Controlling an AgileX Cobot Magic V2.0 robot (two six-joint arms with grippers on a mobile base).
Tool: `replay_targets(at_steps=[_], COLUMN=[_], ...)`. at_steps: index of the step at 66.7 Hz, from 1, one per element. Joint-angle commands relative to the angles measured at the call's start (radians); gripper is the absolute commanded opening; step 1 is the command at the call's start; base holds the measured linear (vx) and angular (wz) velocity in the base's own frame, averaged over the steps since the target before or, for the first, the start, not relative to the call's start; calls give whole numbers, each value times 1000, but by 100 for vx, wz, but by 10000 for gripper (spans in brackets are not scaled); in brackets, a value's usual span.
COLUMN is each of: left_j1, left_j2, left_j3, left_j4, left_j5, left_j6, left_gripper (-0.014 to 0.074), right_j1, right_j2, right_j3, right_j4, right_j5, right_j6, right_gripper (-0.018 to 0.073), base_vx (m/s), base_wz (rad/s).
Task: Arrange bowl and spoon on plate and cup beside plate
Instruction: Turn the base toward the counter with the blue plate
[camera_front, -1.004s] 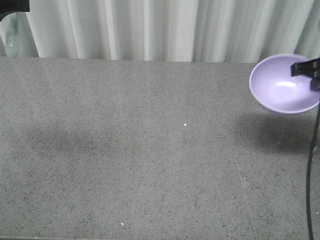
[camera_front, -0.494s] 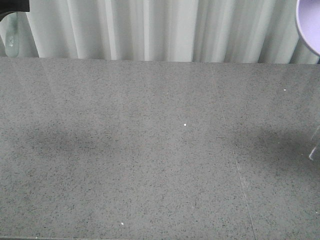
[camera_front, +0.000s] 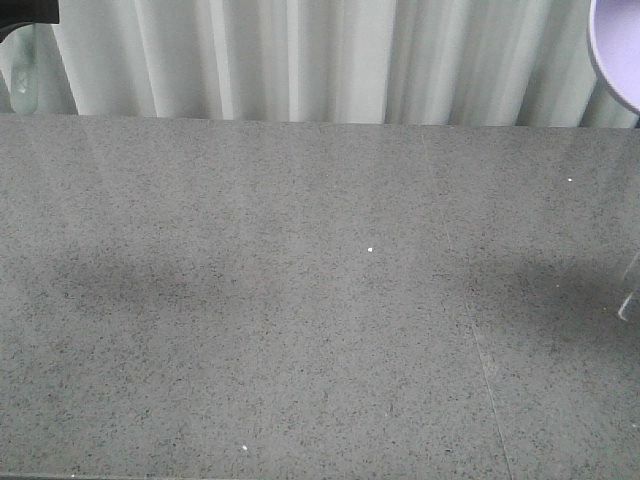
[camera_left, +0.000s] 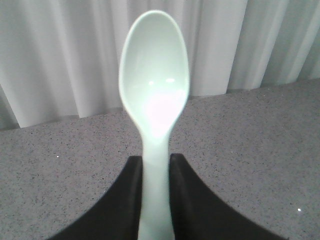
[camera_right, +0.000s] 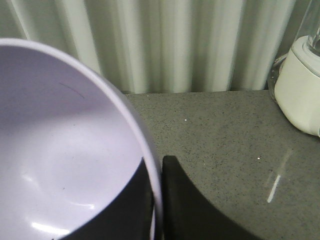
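Gripping the spoon (camera_left: 155, 90) by its flat handle, the left hand (camera_left: 156, 167) has its two dark fingers (camera_left: 127, 200) drawn in narrow, one on each side of the stem. The oval head points up and away from the wrist with its hollow side facing the camera. It is held in the air above the grey speckled bench (camera_left: 260, 145), with the white curtain (camera_left: 60, 60) behind it. The right hand (camera_right: 157, 167) pinches the rim of the bowl (camera_right: 60, 150), one finger (camera_right: 120, 210) inside against the glossy wall and the other outside, so its jaws are also nearly together. The bowl fills the left half of the right wrist view and hangs clear of the bench, tilted with its opening toward the camera. A white appliance (camera_right: 300, 85) stands on the bench at the far right, well apart from the bowl. In the front view only an arc of the bowl shows, at the top right corner (camera_front: 622, 50), raised against the curtain (camera_front: 300, 60) above the bench's back edge. Only the left hand appears in that view. Two soft shadows lie on the bench (camera_front: 300, 400), one to the left and one to the right.
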Motion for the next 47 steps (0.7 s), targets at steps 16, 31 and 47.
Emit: replay_targets(at_steps=[16,31,47], left_j1=[-6,-6,-6], left_j2=[-24,-24,-24], left_j3=[-27,-27,-27], left_j4=[-17,-17,-17], left_j5=[-70,-70,-70], left_j6=[-1,-1,-1], left_gripper=[-6,-6,-6], right_j1=[-3,-3,-3], right_j2=[-10,-10,-10], right_j3=[-23,-23,-23], right_j4=[4,4,4], right_j5=[-79,-79,-79], right_j6=[-6,-6,-6], right_gripper=[-11,-11,-11], base_vx=[0,0,0], base_wz=[0,0,0])
